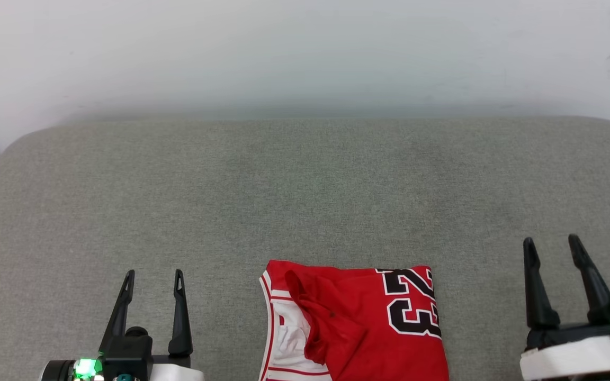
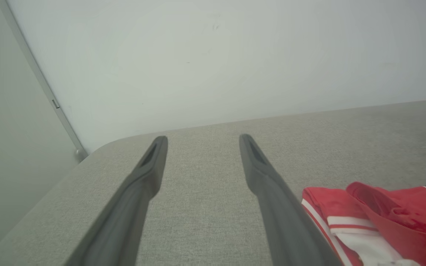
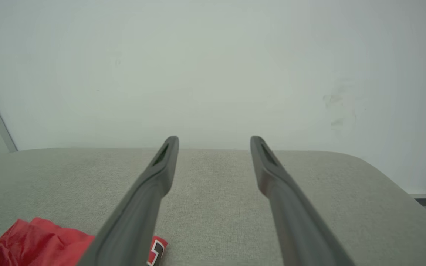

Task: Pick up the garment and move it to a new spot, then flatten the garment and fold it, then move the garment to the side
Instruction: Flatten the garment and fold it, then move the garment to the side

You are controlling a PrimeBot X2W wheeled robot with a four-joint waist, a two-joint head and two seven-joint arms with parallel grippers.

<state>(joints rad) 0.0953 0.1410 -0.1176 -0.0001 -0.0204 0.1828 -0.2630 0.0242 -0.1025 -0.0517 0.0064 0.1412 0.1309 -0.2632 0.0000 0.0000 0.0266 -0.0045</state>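
Seeing the red number 23 jersey point(image 1: 358, 323) lying in a block at the middle of the grey pad's point(image 1: 305, 196) near edge, touched by nothing. Looks folded already, with one lumpy flap on top. Probably left to do: sliding it to one side of the pad. Finding the left gripper point(image 1: 154, 273) over the pad's near left part and the right gripper point(image 1: 551, 239) over its near right part, both spread wide, holding nothing. Past the pad's far edge, just a white wall point(image 1: 305, 53). Seems easy to slide either way.
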